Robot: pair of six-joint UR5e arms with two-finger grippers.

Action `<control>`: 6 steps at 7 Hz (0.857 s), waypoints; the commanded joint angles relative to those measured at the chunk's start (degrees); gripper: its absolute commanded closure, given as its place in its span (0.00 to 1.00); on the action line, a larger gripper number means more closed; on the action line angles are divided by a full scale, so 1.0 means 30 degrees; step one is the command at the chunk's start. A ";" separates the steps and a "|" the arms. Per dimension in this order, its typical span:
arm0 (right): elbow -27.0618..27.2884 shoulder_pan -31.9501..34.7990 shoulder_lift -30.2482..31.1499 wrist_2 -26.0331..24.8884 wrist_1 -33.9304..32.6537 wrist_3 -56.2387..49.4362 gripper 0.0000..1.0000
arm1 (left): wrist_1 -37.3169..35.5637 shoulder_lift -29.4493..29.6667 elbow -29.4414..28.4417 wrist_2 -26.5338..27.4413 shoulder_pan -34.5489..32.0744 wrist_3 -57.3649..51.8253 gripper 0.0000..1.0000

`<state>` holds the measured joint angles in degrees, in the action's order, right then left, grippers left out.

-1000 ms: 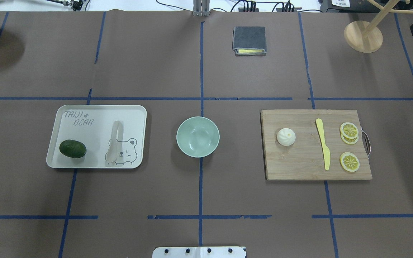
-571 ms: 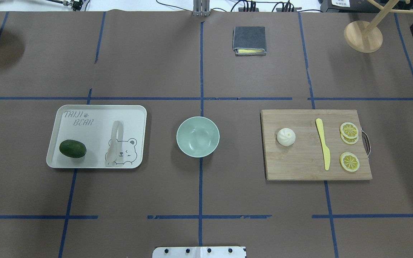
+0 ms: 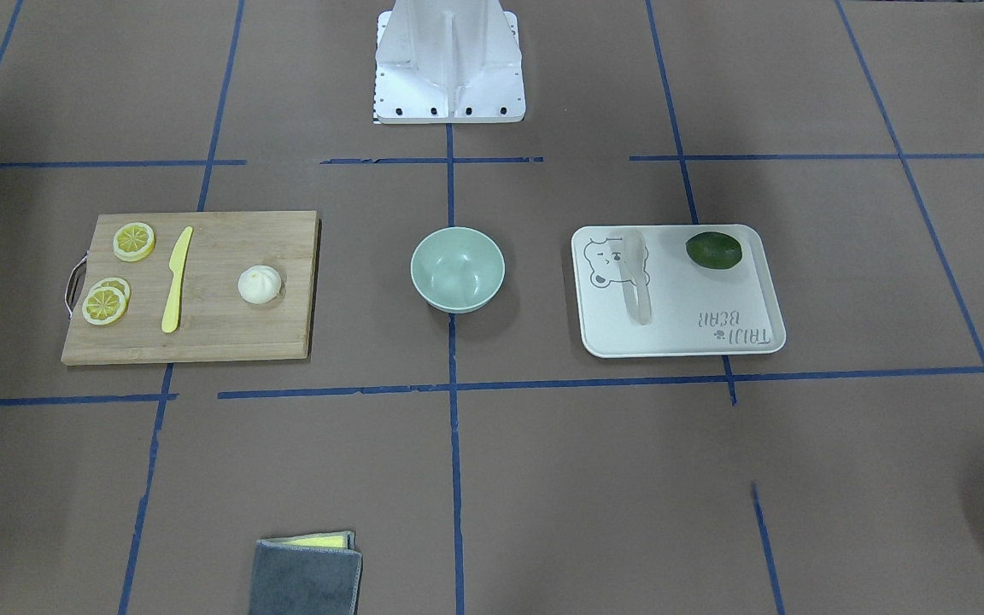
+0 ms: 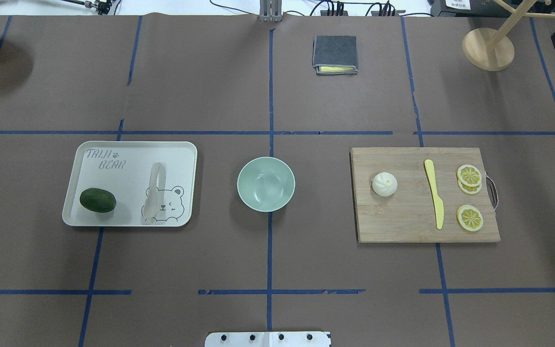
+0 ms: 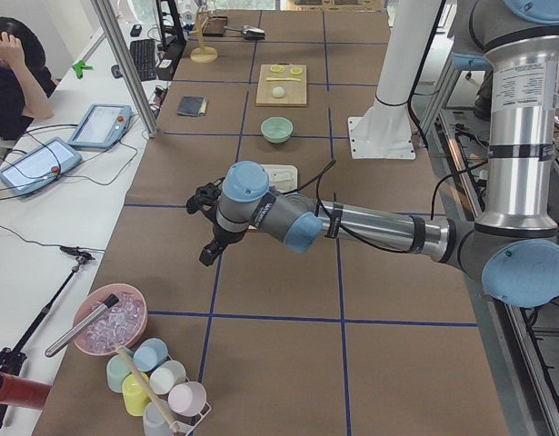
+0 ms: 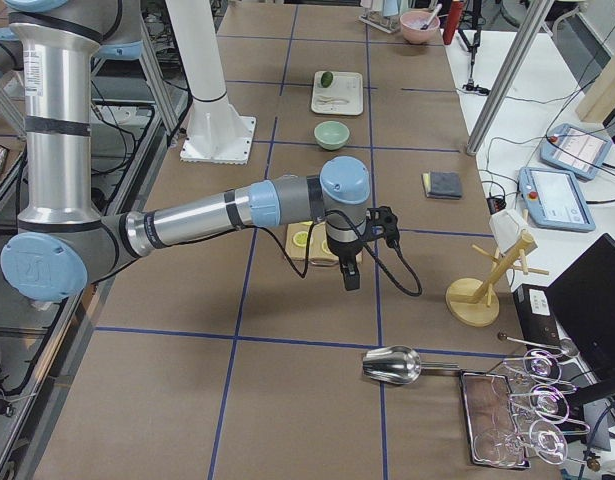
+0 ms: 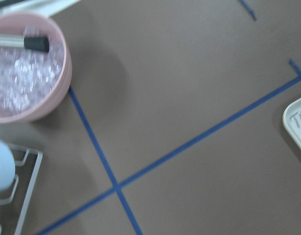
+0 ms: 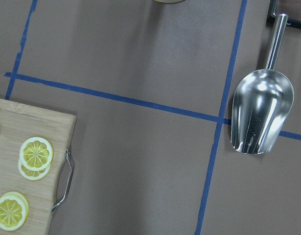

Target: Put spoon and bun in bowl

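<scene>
Two pickups remain unstarted: the spoon (image 4: 153,190) lies on the tray (image 4: 123,180) centre left, the bun (image 4: 384,184) on the cutting board (image 4: 403,217) centre right, the bowl (image 4: 266,183) between them. Next, an arm must come in over its item. The left gripper (image 5: 209,250) and right gripper (image 6: 349,272) hang aside; both are wide open. Overhead, nothing has moved since earlier.

Mint-green bowl (image 4: 266,184); white, pleated bun (image 4: 384,184); translucent off-white spoon (image 4: 153,190); white bear-print tray (image 4: 128,183); dark green fruit (image 4: 98,200); yellow knife (image 4: 434,195); brown worktop (image 4: 210,86) with blue tape grid.
</scene>
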<state>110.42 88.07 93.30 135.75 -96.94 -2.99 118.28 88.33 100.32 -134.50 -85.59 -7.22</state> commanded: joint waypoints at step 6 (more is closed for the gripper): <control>-0.0595 -0.0002 0.0276 0.0014 0.1346 0.0147 0.00 | 0.6252 0.3368 0.0015 0.4311 0.8623 1.2789 0.00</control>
<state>109.28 88.09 93.81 135.72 -94.03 -2.62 138.38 97.73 99.11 -125.39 -65.12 24.77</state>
